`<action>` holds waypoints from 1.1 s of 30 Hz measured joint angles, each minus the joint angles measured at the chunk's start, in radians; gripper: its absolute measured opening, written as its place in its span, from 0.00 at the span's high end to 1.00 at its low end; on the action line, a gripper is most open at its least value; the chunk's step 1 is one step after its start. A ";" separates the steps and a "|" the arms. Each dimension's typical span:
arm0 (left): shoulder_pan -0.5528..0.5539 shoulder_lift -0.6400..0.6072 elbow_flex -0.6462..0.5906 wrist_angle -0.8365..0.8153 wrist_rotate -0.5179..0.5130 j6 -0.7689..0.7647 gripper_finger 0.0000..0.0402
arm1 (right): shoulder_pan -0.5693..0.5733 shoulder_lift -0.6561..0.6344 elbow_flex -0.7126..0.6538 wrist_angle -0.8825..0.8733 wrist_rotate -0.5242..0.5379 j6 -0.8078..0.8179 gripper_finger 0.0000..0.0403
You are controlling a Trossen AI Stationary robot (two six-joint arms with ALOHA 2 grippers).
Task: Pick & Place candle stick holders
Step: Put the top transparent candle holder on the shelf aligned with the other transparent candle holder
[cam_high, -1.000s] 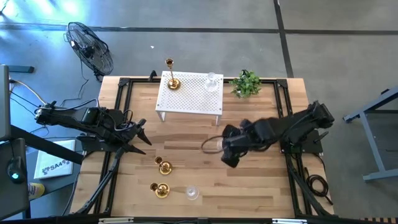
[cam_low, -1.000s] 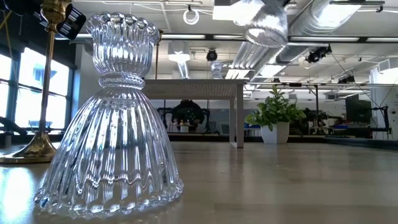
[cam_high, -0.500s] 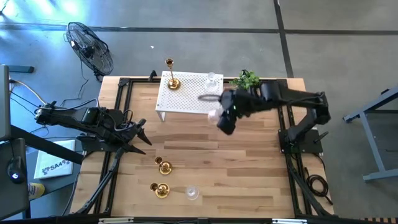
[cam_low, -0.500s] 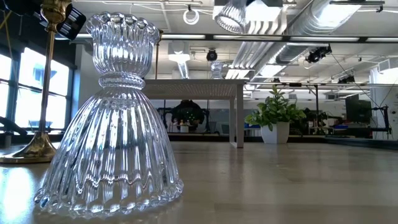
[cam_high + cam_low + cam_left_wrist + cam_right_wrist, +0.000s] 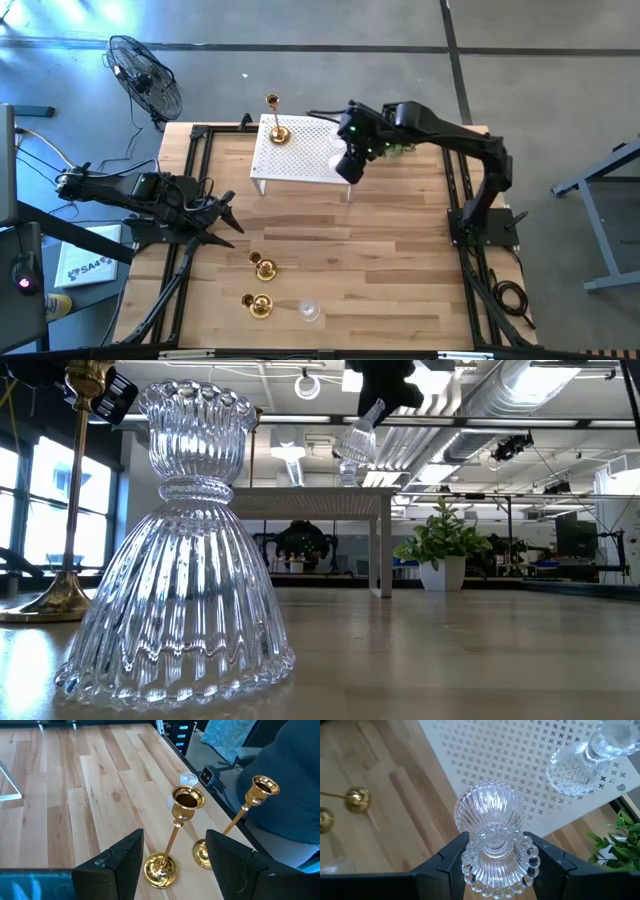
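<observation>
ribbed clear glass holder (image 5: 492, 827) | gold holders (image 5: 175, 840) | white perforated shelf (image 5: 300, 158)

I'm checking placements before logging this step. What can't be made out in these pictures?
- High view: the right end effector hides its held glass holder and the white shelf beneath.
- Low view: the near glass holder hides the table behind it.
- Left wrist view: one brass holder's base is partly hidden by a finger.

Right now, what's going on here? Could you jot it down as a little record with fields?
right gripper: holds a clear glass holder above the white perforated stand
on the stand: a tall gold holder, another glass holder
left gripper: open, waiting at the table's left
table front: two gold holders, one glass holder
</observation>
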State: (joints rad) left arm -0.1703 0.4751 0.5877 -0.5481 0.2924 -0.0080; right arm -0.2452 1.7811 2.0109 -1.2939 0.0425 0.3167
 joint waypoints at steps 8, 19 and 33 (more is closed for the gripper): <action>0.000 0.000 0.000 -0.005 -0.023 0.001 0.48 | -0.068 0.064 0.000 -0.002 -0.023 -0.057 0.61; 0.000 0.000 0.000 -0.009 -0.026 0.000 0.48 | -0.129 0.074 0.000 -0.003 -0.028 -0.074 0.61; 0.000 0.000 0.000 -0.009 -0.026 -0.001 0.48 | -0.128 0.084 -0.032 0.023 -0.033 -0.083 0.61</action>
State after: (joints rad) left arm -0.1703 0.4751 0.5877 -0.5571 0.2668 -0.0086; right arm -0.3730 1.8652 1.9793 -1.2712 0.0091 0.2333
